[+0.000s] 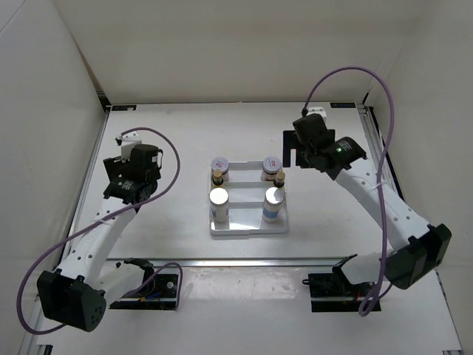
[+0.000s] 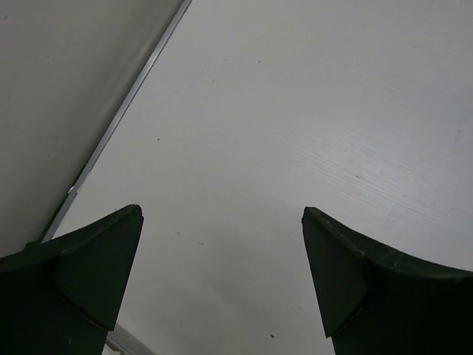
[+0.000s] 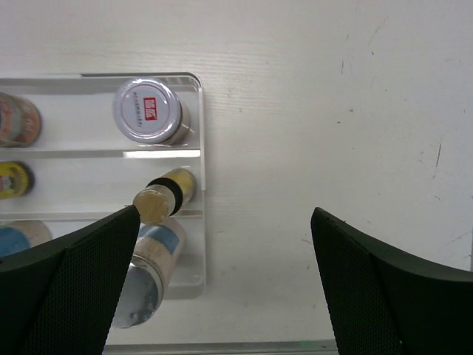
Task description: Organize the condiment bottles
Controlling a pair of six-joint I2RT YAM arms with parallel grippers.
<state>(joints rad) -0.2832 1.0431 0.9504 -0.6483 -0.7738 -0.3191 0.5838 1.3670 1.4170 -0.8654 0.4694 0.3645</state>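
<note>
Six condiment bottles stand in the white divided tray at mid-table. Two squat white-lidded jars stand in the back row. Two slim yellow bottles stand in the middle row. Two white cylinders with silver caps stand in the front row. My right gripper is open and empty, above the table just right of the tray. In the right wrist view, a jar, a yellow bottle and a cylinder show. My left gripper is open and empty, far left of the tray.
White walls close the table on the left, back and right. A metal rail runs along the left wall's foot. A flat black plate lies at the back right corner.
</note>
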